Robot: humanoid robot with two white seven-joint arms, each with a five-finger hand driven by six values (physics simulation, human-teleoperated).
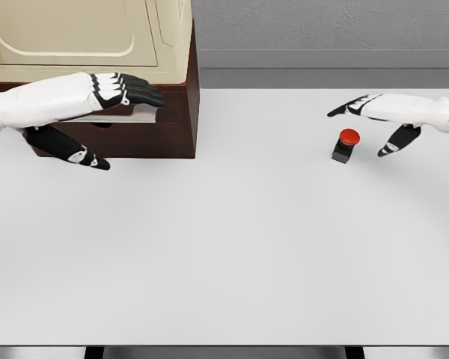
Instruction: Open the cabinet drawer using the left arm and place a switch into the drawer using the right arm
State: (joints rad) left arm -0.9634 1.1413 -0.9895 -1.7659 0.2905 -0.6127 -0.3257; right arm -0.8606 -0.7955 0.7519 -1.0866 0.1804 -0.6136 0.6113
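On the white table (pixel 232 247) we see the switch (pixel 346 145), under the spread, empty right hand (pixel 385 120). Farther back, our left hand (pixel 97 112) reaches flat-fingered at the partly open drawer (pixel 146 116) of the cabinet (pixel 176 90). Next, we judge: hook and pull.

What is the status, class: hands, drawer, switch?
Left hand open at the drawer front. Right hand open, spread above the switch, not gripping. Switch upright on the table. Nothing between switch and cabinet.

A red-capped black switch (pixel 346 145) stands upright on the table, well right of the partly open brown drawer (pixel 146 123).
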